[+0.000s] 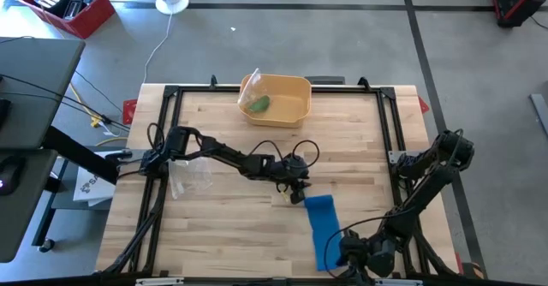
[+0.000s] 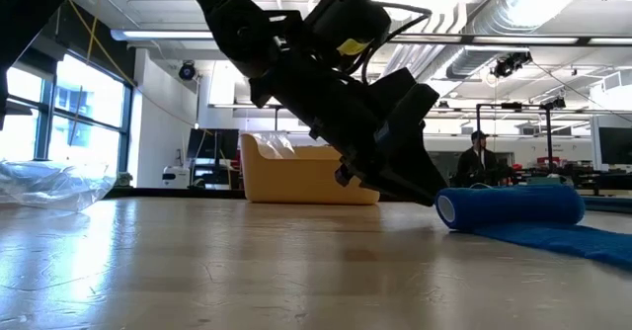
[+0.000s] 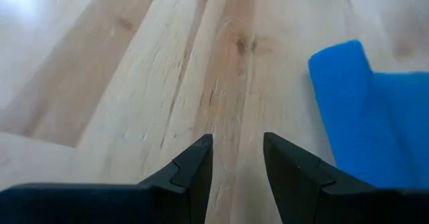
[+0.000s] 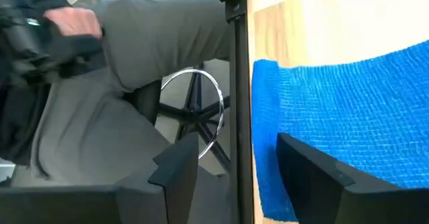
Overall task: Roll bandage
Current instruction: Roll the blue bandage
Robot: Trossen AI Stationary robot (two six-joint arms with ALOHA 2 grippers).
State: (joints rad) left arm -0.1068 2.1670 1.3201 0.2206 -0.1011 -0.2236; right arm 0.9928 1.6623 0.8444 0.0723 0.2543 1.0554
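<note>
- The blue woven bandage (image 1: 323,226) lies on the pale wooden bench (image 1: 231,140), right of centre toward the near edge, its far end rolled into a short cylinder and the rest flat.
- The left gripper (image 1: 297,192) hangs low just beside the rolled end, fingers (image 3: 191,177) a little apart, holding nothing.
- The right gripper (image 1: 349,252) sits at the bandage's near end by the bench edge, fingers (image 4: 315,177) spread, empty.
- Farther off: a yellow plastic tub (image 1: 278,99) at the far side, a clear plastic bag (image 1: 190,176) at the left.
</note>
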